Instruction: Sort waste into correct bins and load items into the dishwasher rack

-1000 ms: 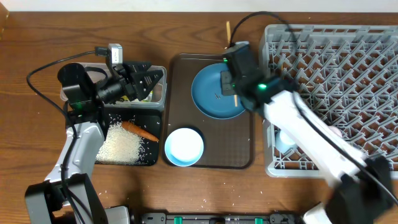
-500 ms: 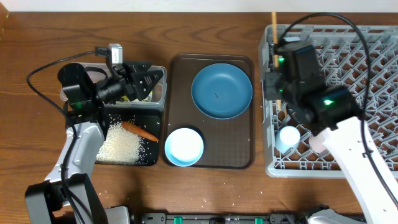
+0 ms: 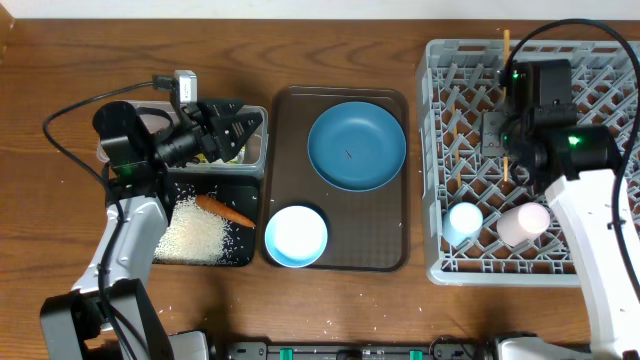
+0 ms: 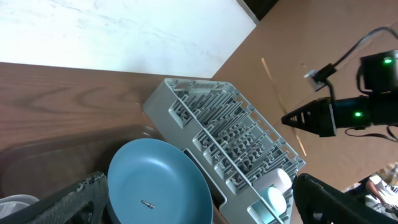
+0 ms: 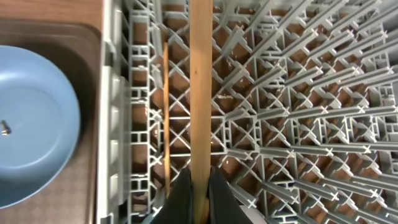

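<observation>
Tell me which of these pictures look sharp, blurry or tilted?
Overhead: evenly lit and sharp across the rack. Left wrist: tilted, its own dark fingers blurred at the bottom corners. Right wrist: the held chopstick, close to the lens, looks soft; the rack behind is crisper.

Rack partly beyond right edge

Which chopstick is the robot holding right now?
The chopstick pinched in the right gripper; the other chopstick lies loose in the rack, nearer the blue plate.

Overhead looks straight down; left wrist sideways, distant; right wrist close, downward. All share rack.
</observation>
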You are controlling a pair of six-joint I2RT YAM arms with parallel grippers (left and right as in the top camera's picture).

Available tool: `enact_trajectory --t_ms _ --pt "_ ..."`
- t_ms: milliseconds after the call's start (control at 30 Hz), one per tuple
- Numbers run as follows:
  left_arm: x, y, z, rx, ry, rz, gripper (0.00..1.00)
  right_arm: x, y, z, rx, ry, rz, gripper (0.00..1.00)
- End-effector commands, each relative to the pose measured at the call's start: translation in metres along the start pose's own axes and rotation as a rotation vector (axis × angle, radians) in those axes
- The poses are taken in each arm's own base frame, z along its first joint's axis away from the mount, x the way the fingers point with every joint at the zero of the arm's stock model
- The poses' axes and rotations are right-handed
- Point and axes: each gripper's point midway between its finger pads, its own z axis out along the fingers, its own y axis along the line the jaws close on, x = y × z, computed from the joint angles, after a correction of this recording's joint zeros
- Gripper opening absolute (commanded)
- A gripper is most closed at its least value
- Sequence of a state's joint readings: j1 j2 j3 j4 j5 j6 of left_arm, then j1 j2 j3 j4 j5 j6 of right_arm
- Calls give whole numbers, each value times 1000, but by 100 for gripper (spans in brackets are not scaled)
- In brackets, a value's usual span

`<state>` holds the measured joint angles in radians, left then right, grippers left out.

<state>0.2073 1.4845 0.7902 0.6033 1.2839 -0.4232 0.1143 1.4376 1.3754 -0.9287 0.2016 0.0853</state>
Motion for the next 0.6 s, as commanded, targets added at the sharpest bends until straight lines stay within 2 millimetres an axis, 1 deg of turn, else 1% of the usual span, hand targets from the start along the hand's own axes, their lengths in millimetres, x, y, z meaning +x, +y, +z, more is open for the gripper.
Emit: enact_trajectory --t_ms 0,367,567 --pt "-2 -7 -1 17 2 10 96 6 -1 16 12 50 -26 1" --pt "-2 -7 -1 17 2 10 96 29 7 67 23 203 -57 1" --pt "-2 -7 -1 17 2 10 96 41 10 88 27 266 -70 1"
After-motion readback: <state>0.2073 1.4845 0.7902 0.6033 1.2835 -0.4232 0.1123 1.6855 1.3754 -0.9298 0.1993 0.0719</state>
